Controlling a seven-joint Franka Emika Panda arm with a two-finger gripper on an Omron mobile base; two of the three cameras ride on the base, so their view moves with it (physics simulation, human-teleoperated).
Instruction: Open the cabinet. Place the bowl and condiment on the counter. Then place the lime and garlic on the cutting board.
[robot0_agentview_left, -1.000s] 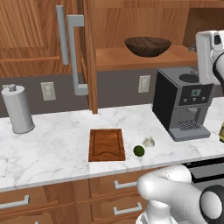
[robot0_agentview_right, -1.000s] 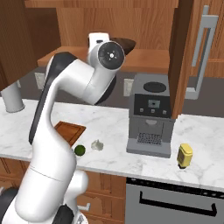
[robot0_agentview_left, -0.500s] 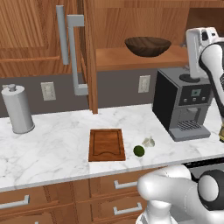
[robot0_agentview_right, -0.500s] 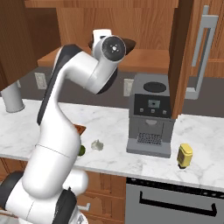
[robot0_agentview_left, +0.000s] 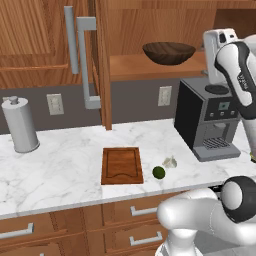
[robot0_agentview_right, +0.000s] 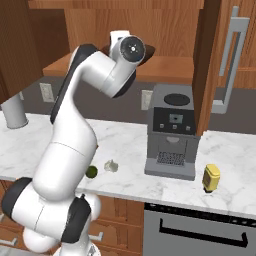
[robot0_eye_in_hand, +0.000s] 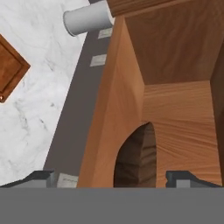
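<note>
Moving leftward across the upper right of the left base view since a second ago, the white arm is now reaching closer to the open cabinet (robot0_agentview_left: 150, 40) shelf, while everything on the counter (robot0_agentview_left: 60, 170) is staying where it was. In the hand view the gripper (robot0_eye_in_hand: 111, 177) is sitting at the bottom centre with its two dark fingertips (robot0_eye_in_hand: 39, 177) spread wide apart and holding nothing. Between them, the curved dark rim of the bowl (robot0_eye_in_hand: 135, 157) is showing on the wooden shelf, near the tips but not touching them.

In the left base view the bowl (robot0_agentview_left: 169, 52) is resting on the cabinet shelf at upper centre, just left of the robot's hand. The cabinet doors are standing open, one of them edge-on at upper left of centre with its grey handle (robot0_agentview_left: 86, 62) facing left. Below, the cutting board (robot0_agentview_left: 122, 165) is lying flat at centre on the marble. The lime (robot0_agentview_left: 158, 172) is sitting just beside the board's right edge, on the counter, and the garlic (robot0_agentview_left: 170, 162) is just beyond it, up and to the right. A black coffee machine (robot0_agentview_left: 207, 120) is standing at right, and a tall grey canister (robot0_agentview_left: 20, 125) at far left.

In the right base view the condiment (robot0_agentview_right: 211, 178) is standing upright on the counter at lower right, beside the coffee machine.
</note>
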